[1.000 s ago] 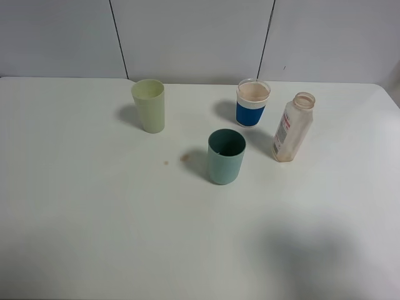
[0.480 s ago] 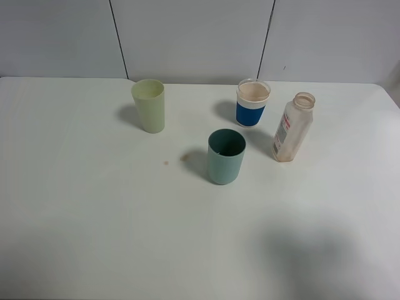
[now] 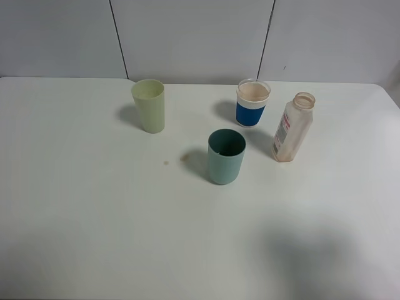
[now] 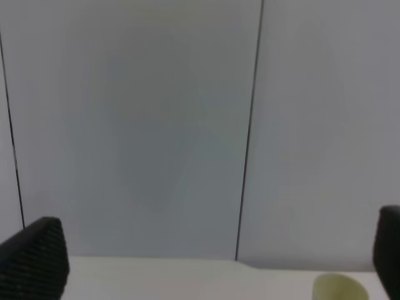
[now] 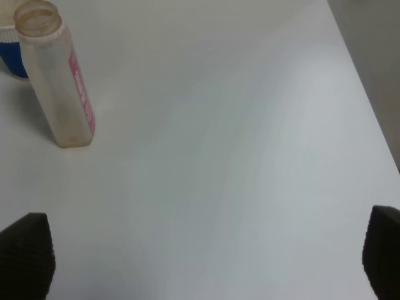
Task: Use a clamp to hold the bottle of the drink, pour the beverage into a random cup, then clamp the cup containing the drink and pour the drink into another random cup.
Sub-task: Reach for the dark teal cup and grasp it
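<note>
The bottle point(image 3: 292, 127) stands uncapped at the right of the table, translucent with a red-printed label, and it also shows in the right wrist view point(image 5: 59, 81). The teal-green cup point(image 3: 226, 156) stands upright near the middle, and its dark inside hides any liquid. At the back left stands the pale yellow-green cup point(image 3: 148, 105), whose rim point(image 4: 339, 289) shows in the left wrist view. Neither arm appears in the high view. My left gripper point(image 4: 209, 262) is open and faces the wall. My right gripper point(image 5: 203, 256) is open over bare table, short of the bottle.
A clear cup with a blue band point(image 3: 252, 103) stands just behind the bottle on its left, also seen in the right wrist view point(image 5: 11, 53). Two small brown spots point(image 3: 165, 163) mark the table point(image 3: 94, 219) left of the teal cup. A grey panelled wall point(image 3: 194, 37) backs the table.
</note>
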You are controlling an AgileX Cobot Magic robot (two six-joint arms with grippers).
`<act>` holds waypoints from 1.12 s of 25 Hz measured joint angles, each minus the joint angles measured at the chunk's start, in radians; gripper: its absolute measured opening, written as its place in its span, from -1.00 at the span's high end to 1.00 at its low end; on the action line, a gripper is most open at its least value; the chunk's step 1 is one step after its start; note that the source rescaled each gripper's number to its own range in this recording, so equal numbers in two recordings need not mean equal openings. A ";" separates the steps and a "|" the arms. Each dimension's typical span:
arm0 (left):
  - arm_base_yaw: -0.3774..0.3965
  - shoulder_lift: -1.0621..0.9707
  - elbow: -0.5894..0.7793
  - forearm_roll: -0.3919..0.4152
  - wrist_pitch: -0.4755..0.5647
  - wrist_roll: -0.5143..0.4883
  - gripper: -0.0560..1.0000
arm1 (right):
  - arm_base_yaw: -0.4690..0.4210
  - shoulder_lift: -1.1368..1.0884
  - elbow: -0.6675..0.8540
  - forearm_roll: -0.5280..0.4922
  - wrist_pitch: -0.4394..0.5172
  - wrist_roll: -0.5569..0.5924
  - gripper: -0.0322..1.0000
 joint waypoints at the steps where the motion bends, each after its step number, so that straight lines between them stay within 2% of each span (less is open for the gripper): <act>1: 0.000 0.038 0.000 -0.002 -0.005 0.000 -0.97 | 0.000 0.000 0.000 0.000 0.000 0.000 -1.00; 6: 0.000 0.215 0.000 -0.065 -0.009 -0.001 -0.98 | 0.000 0.000 0.000 0.000 0.000 0.000 -1.00; 8: 0.000 0.367 0.000 -0.141 -0.024 0.011 -0.99 | 0.000 0.000 0.000 0.000 0.000 0.000 -1.00; 12: -0.010 0.547 0.000 -0.209 -0.071 0.075 -0.99 | 0.000 0.000 0.000 0.000 0.000 0.000 -1.00; 21: -0.270 0.720 0.097 -0.220 -0.405 0.129 -0.99 | 0.000 0.000 0.000 0.000 0.000 0.000 -1.00; 28: -0.353 0.896 0.131 -0.224 -0.501 0.130 -0.99 | 0.000 0.000 0.000 0.000 0.000 0.000 -1.00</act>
